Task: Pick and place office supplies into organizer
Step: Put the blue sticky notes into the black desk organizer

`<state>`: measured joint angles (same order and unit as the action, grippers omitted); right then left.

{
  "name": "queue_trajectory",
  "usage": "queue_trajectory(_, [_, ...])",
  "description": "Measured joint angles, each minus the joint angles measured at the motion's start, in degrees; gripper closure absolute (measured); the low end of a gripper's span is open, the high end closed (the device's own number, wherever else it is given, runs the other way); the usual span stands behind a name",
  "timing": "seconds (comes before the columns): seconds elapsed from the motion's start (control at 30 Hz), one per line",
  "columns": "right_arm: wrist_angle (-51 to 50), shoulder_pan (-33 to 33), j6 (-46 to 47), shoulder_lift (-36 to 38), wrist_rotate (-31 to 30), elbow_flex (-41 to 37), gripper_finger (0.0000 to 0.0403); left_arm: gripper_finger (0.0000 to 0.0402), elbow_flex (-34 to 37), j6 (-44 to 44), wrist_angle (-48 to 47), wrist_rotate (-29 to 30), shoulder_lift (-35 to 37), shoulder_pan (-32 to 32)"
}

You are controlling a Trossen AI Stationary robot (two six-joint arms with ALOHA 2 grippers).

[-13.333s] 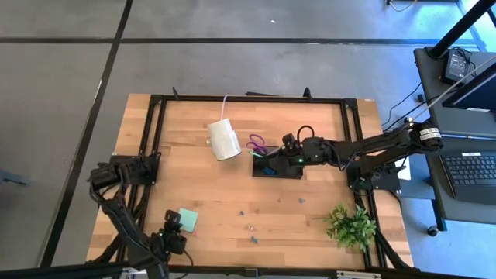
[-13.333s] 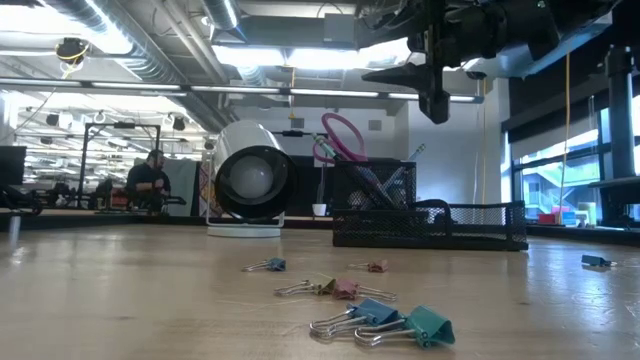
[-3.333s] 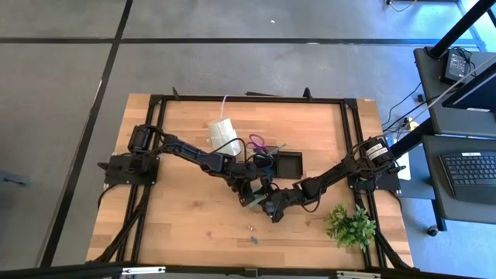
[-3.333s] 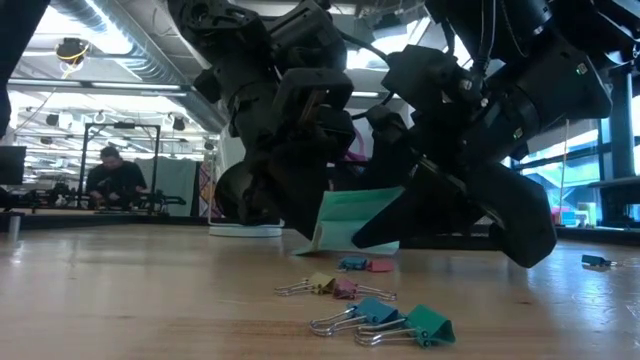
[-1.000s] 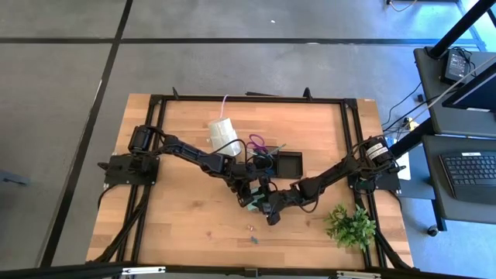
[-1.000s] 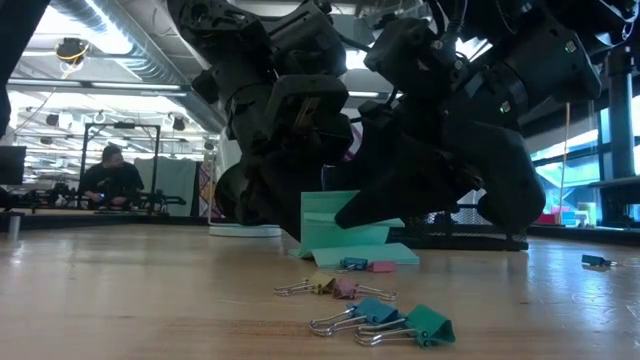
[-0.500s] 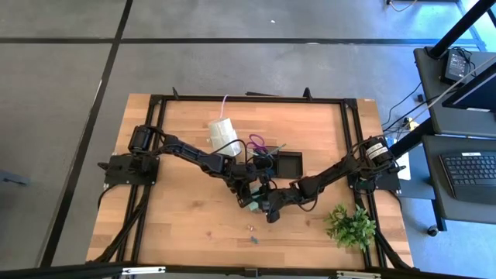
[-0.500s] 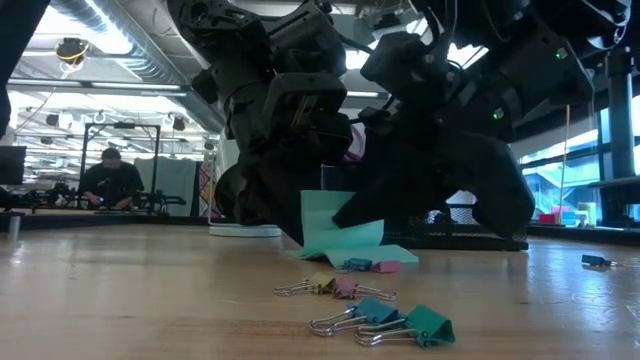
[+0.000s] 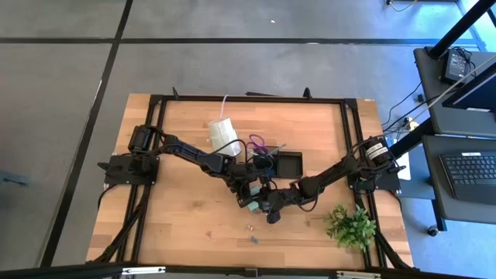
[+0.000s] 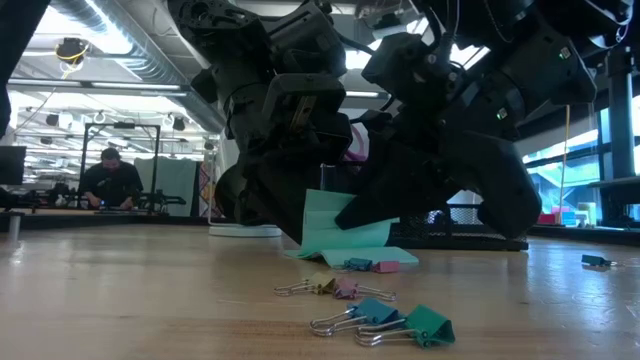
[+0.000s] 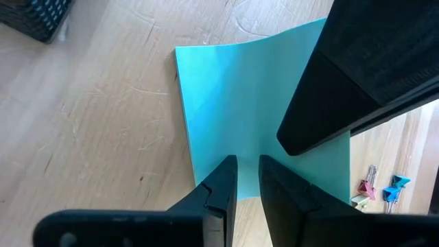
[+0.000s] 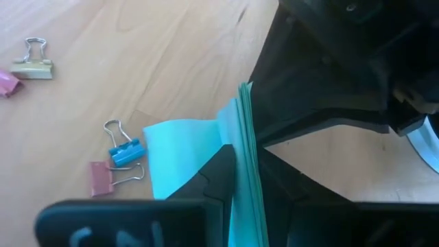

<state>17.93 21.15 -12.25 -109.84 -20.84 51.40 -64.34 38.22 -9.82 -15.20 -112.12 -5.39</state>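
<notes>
We see both arms meeting mid-surface over the mint-green sticky-note pad [image 9: 251,201], just in front of the black mesh organizer [image 9: 288,164].

Left gripper [image 11: 247,180] reaches in from the left side; in its wrist view the jaws are nearly together, clamped on the edge of the pad's sheets, which curl up off the wooden surface [image 9: 186,194]. Behind it stands the white cylindrical lamp [image 9: 225,138], with the purple-handled scissors [image 9: 257,143] standing up at the organizer's left end.

Right gripper [image 12: 247,168] comes in from the right, low and angled toward the left one. Its wrist view shows the jaws pinched on the pad's stacked edge (sheets seen edge-on between the two fingers), one loose sheet lying flat on the wood beside it.

In the low view the pad [image 10: 340,238] stands tilted, part lifted, part resting on the surface, between the two dark grippers.

Binder clips scattered nearby: blue binder clip [image 12: 122,147] and a pink one [image 12: 104,177] just beside the pad, a yellow binder clip [image 12: 33,60] farther off, more teal ones [image 10: 400,322] nearest the low camera.

Green leafy plant [image 9: 352,226] sits at the surface's right front corner. A person [image 10: 108,178] sits far back in the room.
</notes>
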Motion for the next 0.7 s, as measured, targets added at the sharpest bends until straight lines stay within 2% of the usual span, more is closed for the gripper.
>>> queue_trajectory(0.47, [-0.1,0.0,0.0,0.0,0.1,0.0,0.0349,0.0342,0.0,-3.6,-0.1,0.4,0.1,-0.5])
queue_trajectory(0.7, [-4.2,0.1,-0.1,0.0,0.1,2.3,0.0369,0.0342,0.1,-9.5,-2.7,1.2,4.8,-0.5])
